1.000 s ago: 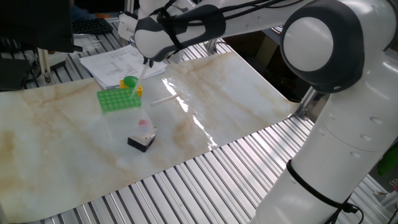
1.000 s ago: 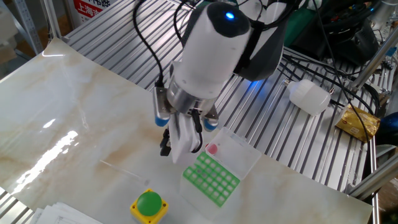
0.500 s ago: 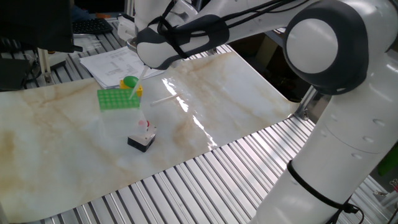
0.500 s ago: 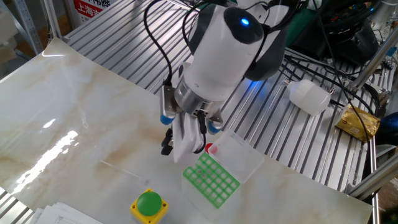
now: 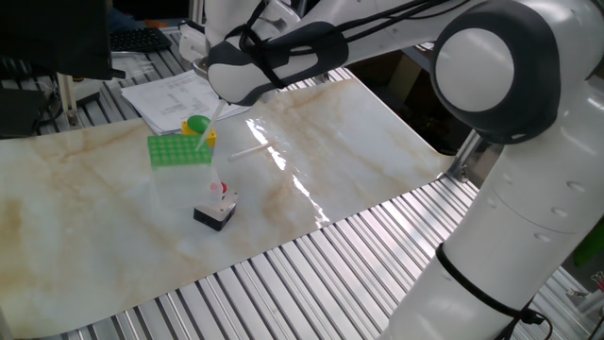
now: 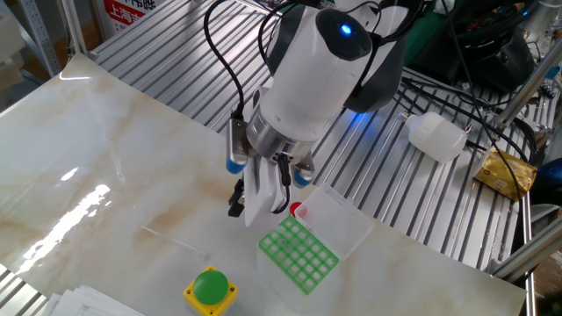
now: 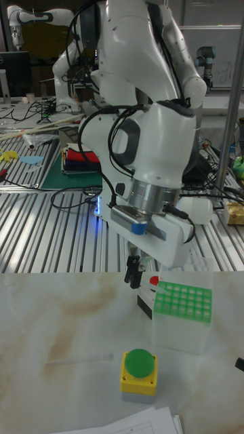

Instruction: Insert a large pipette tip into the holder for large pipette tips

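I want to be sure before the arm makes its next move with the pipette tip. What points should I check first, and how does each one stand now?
1. The large pipette tip is held: ok, it hangs from the claw.
2. The tip is upright: not ok, it slants in one fixed view.
3. The tip's point is over a hole of the green rack: cannot tell, it ends near the rack's edge and is too fine to place.
4. The rack's holes are free: ok, no tip stands in the grid.
5. The rack sits flat on the table: ok.
6. The spare tip is out of the way: ok, it lies on the table apart from the rack.
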Action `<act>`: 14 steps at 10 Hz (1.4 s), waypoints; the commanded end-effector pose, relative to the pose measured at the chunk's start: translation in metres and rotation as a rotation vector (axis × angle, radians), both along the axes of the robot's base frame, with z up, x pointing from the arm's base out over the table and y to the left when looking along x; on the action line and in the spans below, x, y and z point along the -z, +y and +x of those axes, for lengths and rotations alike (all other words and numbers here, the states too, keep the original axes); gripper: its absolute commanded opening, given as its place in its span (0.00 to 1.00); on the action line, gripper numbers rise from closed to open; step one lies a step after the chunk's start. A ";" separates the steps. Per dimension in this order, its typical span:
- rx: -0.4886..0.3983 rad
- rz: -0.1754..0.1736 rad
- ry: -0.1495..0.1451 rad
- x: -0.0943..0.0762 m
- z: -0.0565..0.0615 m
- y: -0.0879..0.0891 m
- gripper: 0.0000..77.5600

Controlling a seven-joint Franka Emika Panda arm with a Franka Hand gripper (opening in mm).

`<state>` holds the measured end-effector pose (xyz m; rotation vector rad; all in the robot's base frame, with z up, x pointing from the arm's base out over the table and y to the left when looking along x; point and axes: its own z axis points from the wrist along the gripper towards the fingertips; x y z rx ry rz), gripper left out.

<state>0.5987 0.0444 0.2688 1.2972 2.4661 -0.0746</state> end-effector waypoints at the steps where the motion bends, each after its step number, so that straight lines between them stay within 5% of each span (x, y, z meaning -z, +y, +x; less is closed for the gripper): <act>1: 0.008 0.013 0.003 -0.004 -0.003 -0.002 0.01; 6: 0.030 -0.019 -0.005 -0.002 -0.009 0.002 0.01; 12: 0.093 -0.101 -0.031 0.000 -0.014 0.005 0.01; 14: 0.105 -0.098 -0.027 0.001 -0.016 0.006 0.01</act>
